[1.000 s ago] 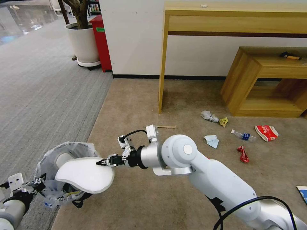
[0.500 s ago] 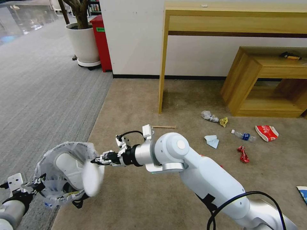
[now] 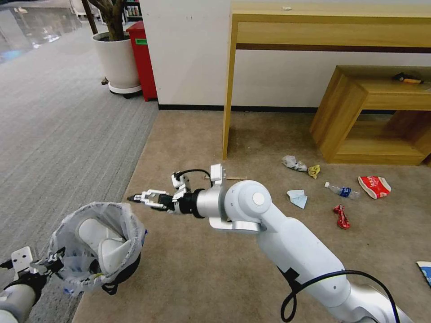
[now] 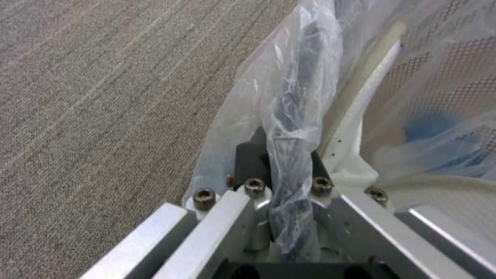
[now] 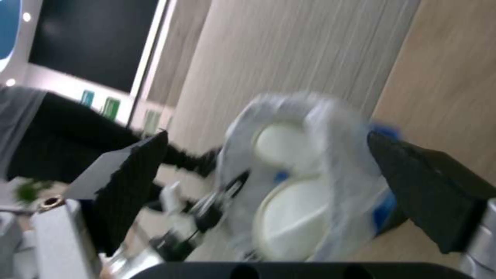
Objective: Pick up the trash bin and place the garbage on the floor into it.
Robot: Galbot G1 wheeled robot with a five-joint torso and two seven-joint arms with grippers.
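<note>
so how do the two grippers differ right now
The left gripper is shut on the trash bin, pinching its bagged rim; the right gripper is open and empty. The left sits low beside the bin; the right hangs above and beyond it, over the floor.

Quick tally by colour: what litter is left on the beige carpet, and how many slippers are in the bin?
Left on the floor:
Red: 2, wrapper, crushed can
White or pale: 2, tissue, crumpled wad
Yellow: 1, scrap
Clear: 1, bottle
Wood: 1, stick
Blue and white: 1, packet
Total: at least 8
In the trash bin: 2 slippers
</note>
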